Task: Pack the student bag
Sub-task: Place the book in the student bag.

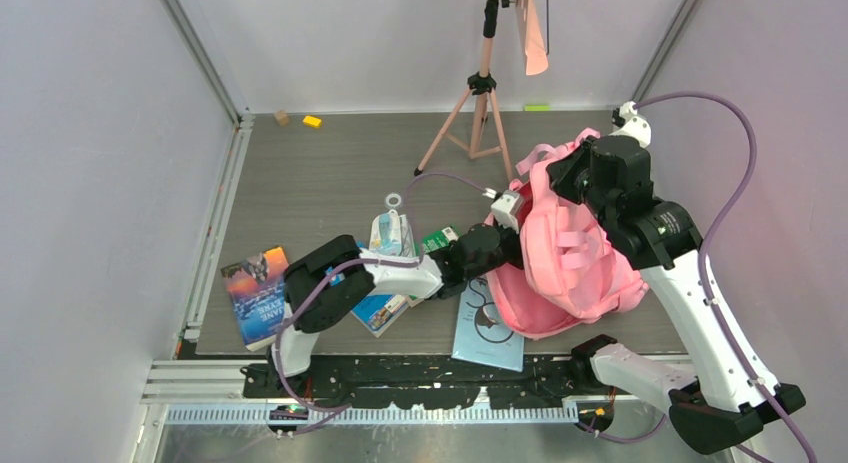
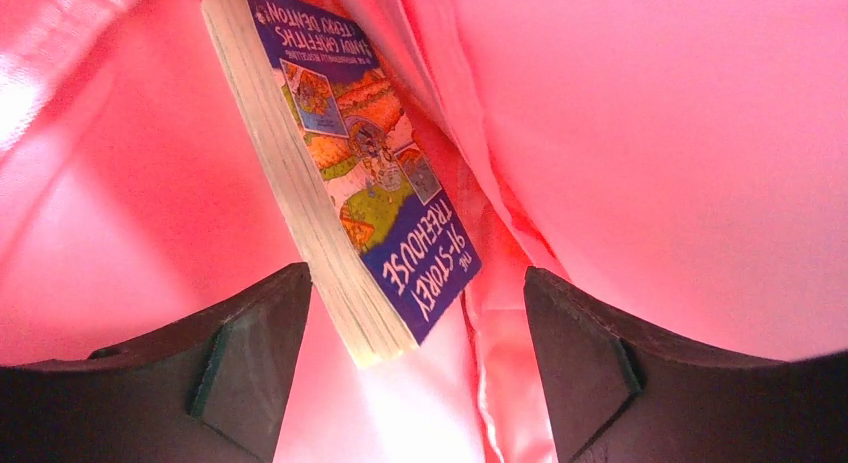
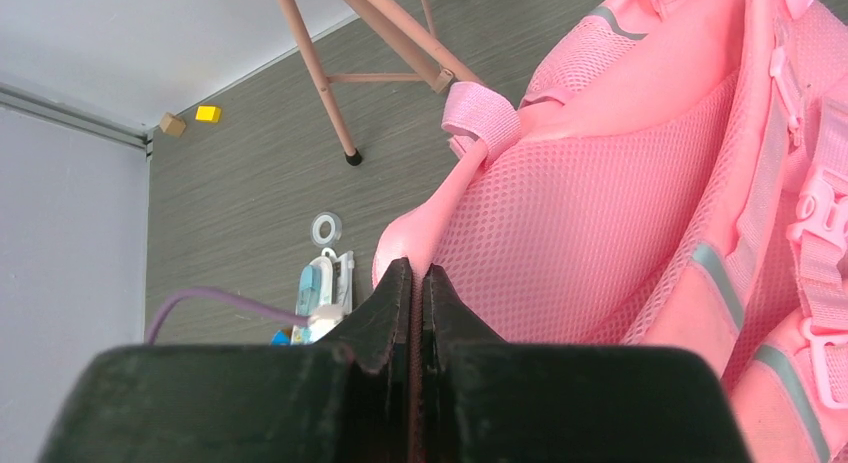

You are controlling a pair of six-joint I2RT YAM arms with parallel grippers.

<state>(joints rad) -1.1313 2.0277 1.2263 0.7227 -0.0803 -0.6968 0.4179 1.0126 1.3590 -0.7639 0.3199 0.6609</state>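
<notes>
The bag [image 1: 570,253] lies on the right half of the table [image 1: 330,173], strap side up, its opening facing left toward the left arm. Left gripper [image 2: 415,368] is reached into the opening; in the wrist view both fingers [image 2: 240,368] stand wide apart with pink lining all round, released. A paperback [image 2: 365,168] with a blue cover stands tilted on its edge inside the bag, its lower corner between the fingers but touching neither, as far as the view shows. Right gripper [image 3: 411,323] is up at the bag's far top edge, fingers clenched on a thin fold of the pink rim fabric, holding it raised; mesh back panel and shoulder straps [image 3: 800,213] show just beyond. On the table left of the bag: a light blue booklet [image 1: 488,328] partly under the bag's near edge, a book [image 1: 255,295] with a dark cover near the left edge, a white-and-blue packet [image 1: 391,233] with a small ring [image 1: 394,199] just beyond it, and a green item [image 1: 437,241] beside the left arm. A pink tripod [image 1: 478,113] stands at the back; a yellow block [image 1: 312,122] and a tan block [image 1: 282,117] lie by the far wall.
</notes>
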